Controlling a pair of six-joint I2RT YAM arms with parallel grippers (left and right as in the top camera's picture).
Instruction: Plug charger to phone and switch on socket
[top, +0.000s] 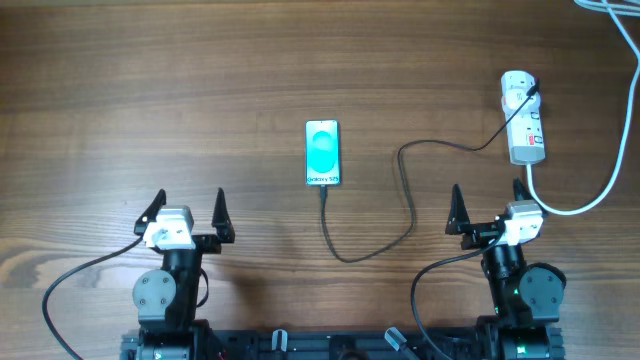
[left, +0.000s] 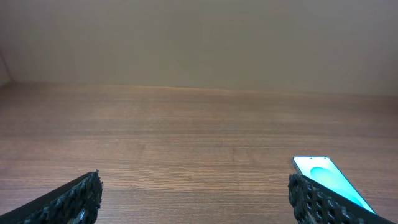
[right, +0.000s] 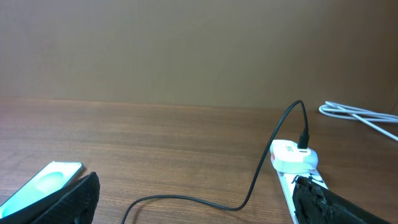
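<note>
1. By the near edge of the table (top: 120, 90), toward its left corner, the left gripper (top: 188, 205) is released: its jaws stand wide apart with only bare wood between them
2. By the near edge toward the right corner, the right gripper (top: 487, 198) is released as well, jaws spread and empty; its right finger comes near the white cord (top: 600, 200)
3. Between the two grippers the charger (top: 345, 257) lies slack on the wood, its loop bending closest to the near edge before it runs toward the right edge
4. One end of the charger meets the near short edge of the phone (top: 322, 152); whether the tip is fully seated cannot be told
5. The phone lies flat about mid-table, cyan screen up and lit, white lettering at its near short edge
6. Further back beside the right edge lies the socket (top: 524, 130), its length running near to far, with a white plug in its far end where the charger arrives; the switch position cannot be told
7. The white cord leaves the socket's near end, curves to the right edge, and appears again at the far right corner
</note>
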